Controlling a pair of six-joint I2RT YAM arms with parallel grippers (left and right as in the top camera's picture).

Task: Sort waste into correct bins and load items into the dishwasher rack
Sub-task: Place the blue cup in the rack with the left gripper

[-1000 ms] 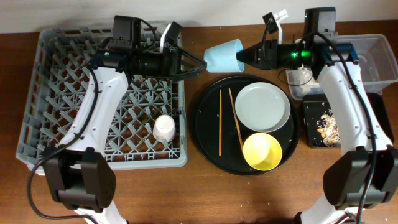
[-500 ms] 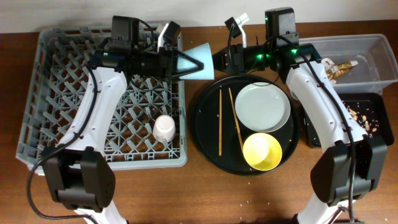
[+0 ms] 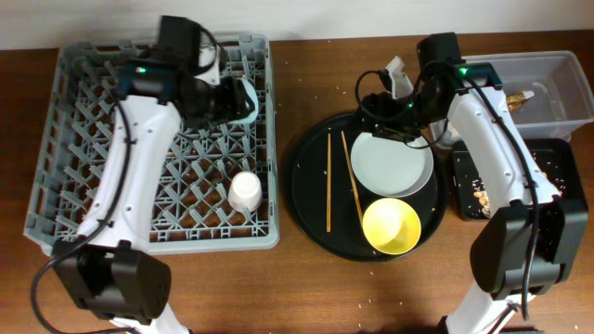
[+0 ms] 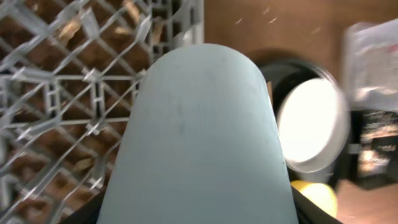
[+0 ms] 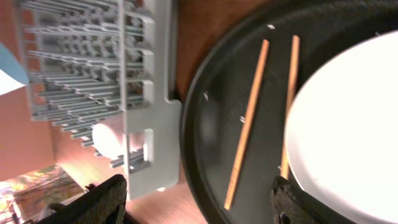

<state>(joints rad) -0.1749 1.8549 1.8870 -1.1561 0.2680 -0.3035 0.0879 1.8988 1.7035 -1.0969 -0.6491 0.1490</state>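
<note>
The small blue cup (image 3: 244, 98) hangs over the back right part of the dishwasher rack (image 3: 83, 139), and my left gripper (image 3: 238, 100) is shut on it. That cup (image 4: 199, 137) fills the left wrist view. My right gripper (image 3: 379, 104) stands open and empty above the far edge of the round black tray (image 3: 311, 199). Its fingers (image 5: 106, 199) frame the two chopsticks (image 5: 247, 124) beside the pale plate (image 3: 392, 160). The yellow bowl (image 3: 390, 225) sits in front of the plate. A pink cup (image 3: 245, 191), looking pale, stands upside down in the rack.
The clear tub (image 3: 557, 70) at the back right holds a gold-brown wrapper (image 3: 516, 97). In front of it the shallow black tray (image 3: 464, 186) holds food scraps. Crumbs dot the wooden table. The rack's right wall lies close to the round tray.
The blue cup passed from my right gripper to my left, which closed on it and drew back over the rack. My right gripper opened and swung down towards the round tray.
</note>
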